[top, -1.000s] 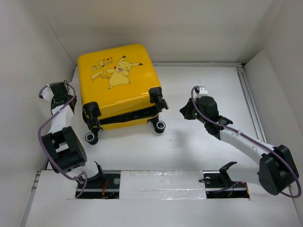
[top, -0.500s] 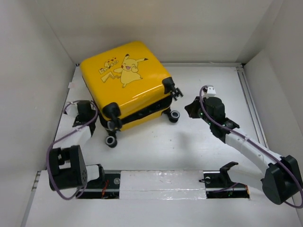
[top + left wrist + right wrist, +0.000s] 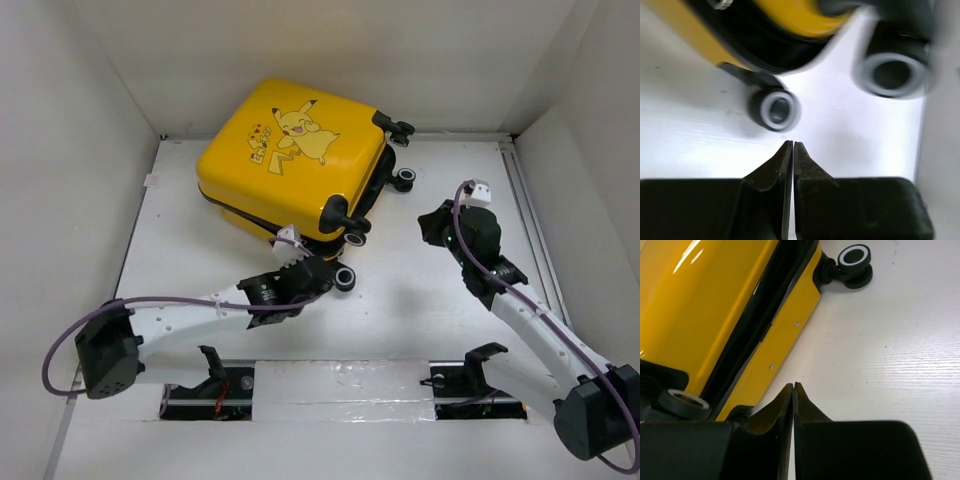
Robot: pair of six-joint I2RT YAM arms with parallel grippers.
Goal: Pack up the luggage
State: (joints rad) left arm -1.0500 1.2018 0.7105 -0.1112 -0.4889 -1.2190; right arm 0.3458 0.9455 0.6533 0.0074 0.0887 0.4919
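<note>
On the white worktop (image 3: 430, 320) lies the small yellow hard-shell cartoon-print suitcase (image 3: 295, 165), seemingly shut. The left gripper (image 3: 792, 146), by its black-and-white caster wheel (image 3: 776, 109), and the right gripper (image 3: 793, 386), beside its wheeled edge, both have jaws pressed together. It looks rigid, slick and free-rolling, so the seam edge or a handle is the best hold.

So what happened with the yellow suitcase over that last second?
The suitcase swung counterclockwise and slid right and away; its wheels now face right, not the near edge. The left gripper swept from its left side round to its near corner, by a wheel. The right gripper backed off rightward. Both grippers stayed shut and empty; the suitcase stayed closed, picture up.
</note>
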